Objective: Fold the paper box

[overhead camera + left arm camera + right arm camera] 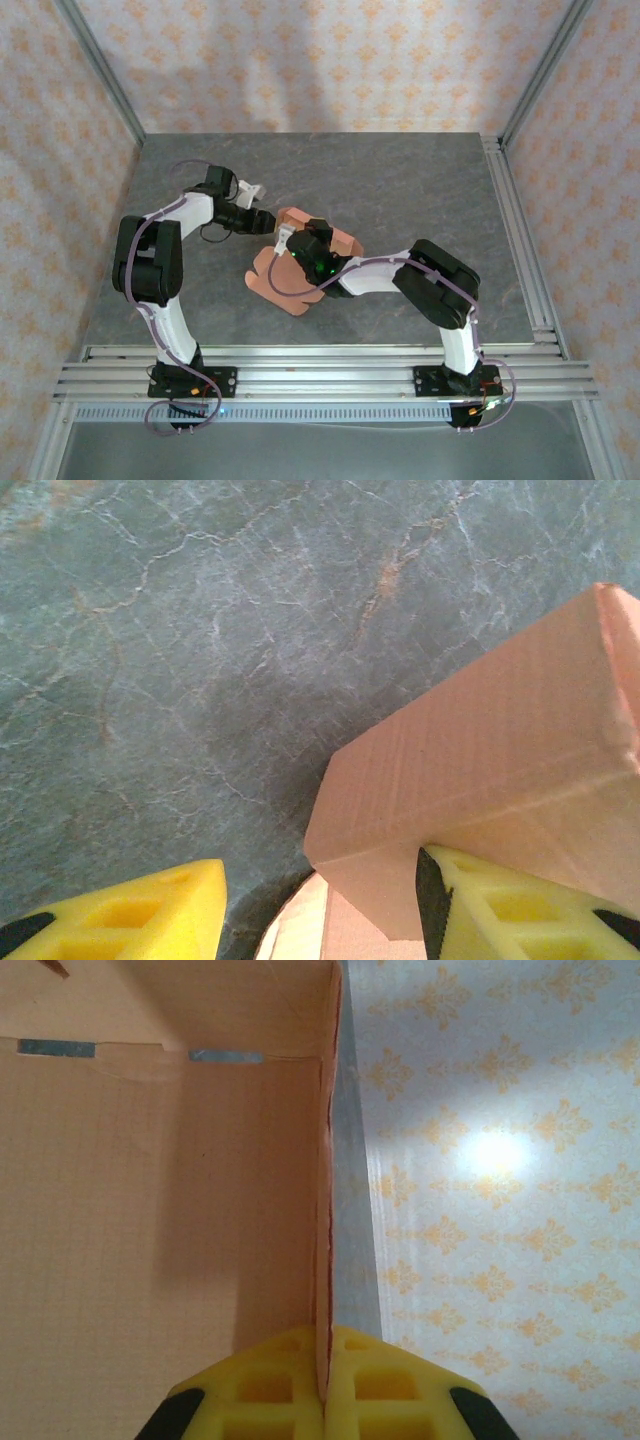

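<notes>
- The left gripper (265,222) is at the box's left side with its jaws spread. One finger (520,905) is tucked against a raised panel, while the other is clear of the card over bare table (200,660).
- It grips nothing, so its job looks like pushing or steadying. It would likely do this best with the finger flat on the panel near the crease, not on the corner, which would buckle.
- The box (290,290) lies mid-table between the two arms. It is part-folded, with at least two walls up and the rest of the sheet flat beneath.
- The card is thin, so slow, short pushes along the scored lines should suit it better than one long sweep.
- The right gripper (323,1365) is above the box, pressed together on the top edge of an upright wall.
- That pinch probably serves as the anchor. It should be firm but must not drag sideways, or the wall may tear at its slots.
</notes>
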`<state>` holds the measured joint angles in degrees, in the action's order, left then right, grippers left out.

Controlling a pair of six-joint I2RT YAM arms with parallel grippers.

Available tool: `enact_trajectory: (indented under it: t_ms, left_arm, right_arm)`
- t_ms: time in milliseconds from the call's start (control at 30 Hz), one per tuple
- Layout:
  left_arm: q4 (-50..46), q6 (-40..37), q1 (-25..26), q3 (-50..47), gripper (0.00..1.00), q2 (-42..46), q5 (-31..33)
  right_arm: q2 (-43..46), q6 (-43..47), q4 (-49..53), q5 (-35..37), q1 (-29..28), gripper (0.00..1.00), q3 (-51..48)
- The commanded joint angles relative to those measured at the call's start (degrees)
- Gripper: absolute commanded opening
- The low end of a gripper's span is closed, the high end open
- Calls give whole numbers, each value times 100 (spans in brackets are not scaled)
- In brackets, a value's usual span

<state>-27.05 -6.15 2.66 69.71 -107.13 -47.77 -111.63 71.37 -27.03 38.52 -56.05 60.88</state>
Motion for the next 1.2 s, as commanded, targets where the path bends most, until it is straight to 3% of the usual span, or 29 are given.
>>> enact_trajectory:
  t_ms: [0,533,1167]
  left_arm:
    - [-242,-275,83,8,54,234,-259]
    - [-482,-654,226,-45,55,315,-444]
    - [-273,-219,271,221,55,-40,-34]
  right_arm:
    - [28,-150,255,-84,26,0,160]
    - [10,-373,532,-170,66,0,305]
    - [39,-515,699,-223,67,0,389]
